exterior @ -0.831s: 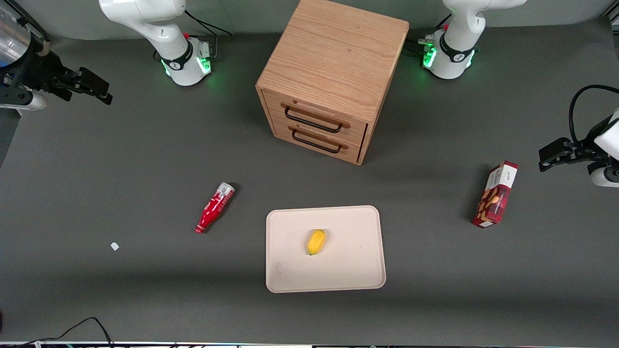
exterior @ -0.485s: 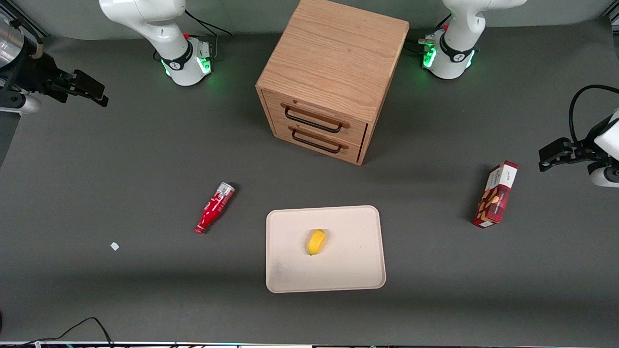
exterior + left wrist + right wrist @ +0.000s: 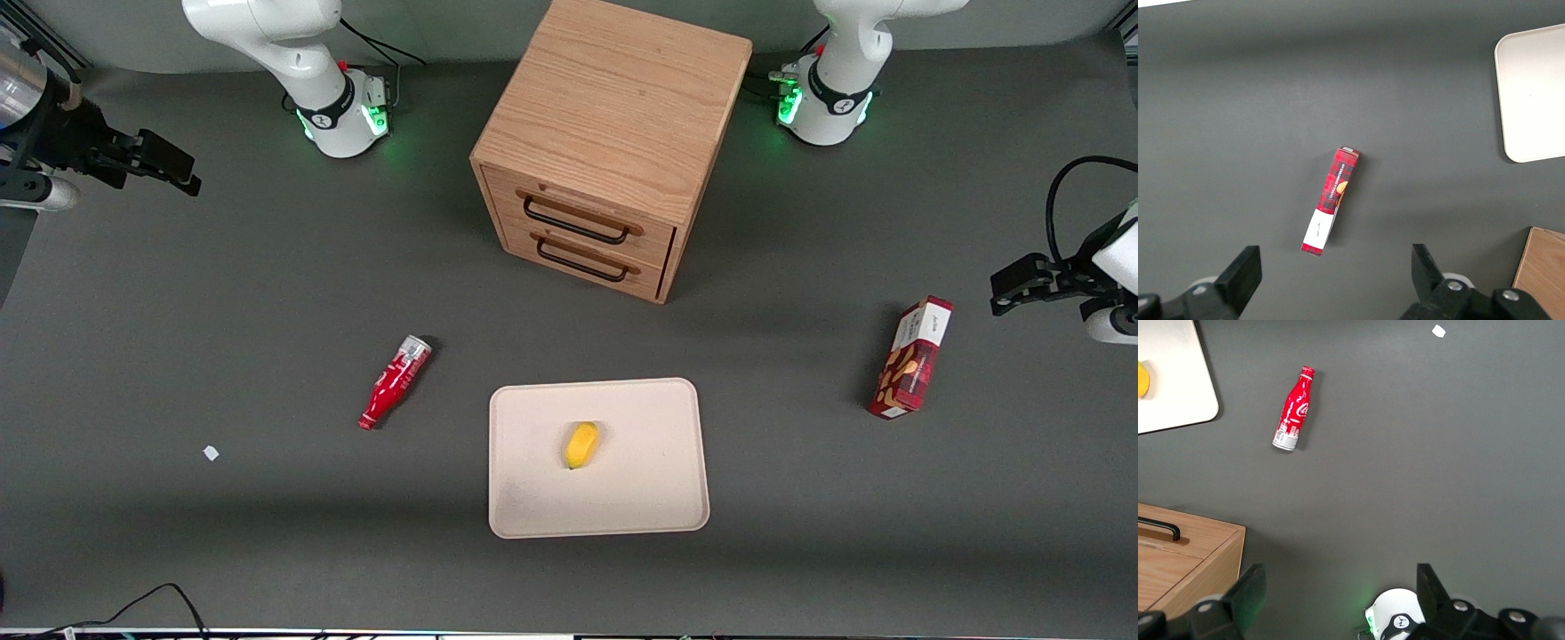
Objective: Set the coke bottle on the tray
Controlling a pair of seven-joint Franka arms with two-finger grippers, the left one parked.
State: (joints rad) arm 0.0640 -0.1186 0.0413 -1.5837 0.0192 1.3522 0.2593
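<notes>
At the working arm's end of the worktop (image 3: 178,293), high above the surface, the gripper (image 3: 169,164) hangs with its jaws apart and empty — well away from the coke bottle (image 3: 395,381). The bottle lies on its side on the worktop, near the tray (image 3: 640,498) but not touching it; a small yellow fruit (image 3: 581,444) sits on the tray. Being round and slim, the bottle might roll or slip from a poorly centred pinch — or land on the fruit.
</notes>
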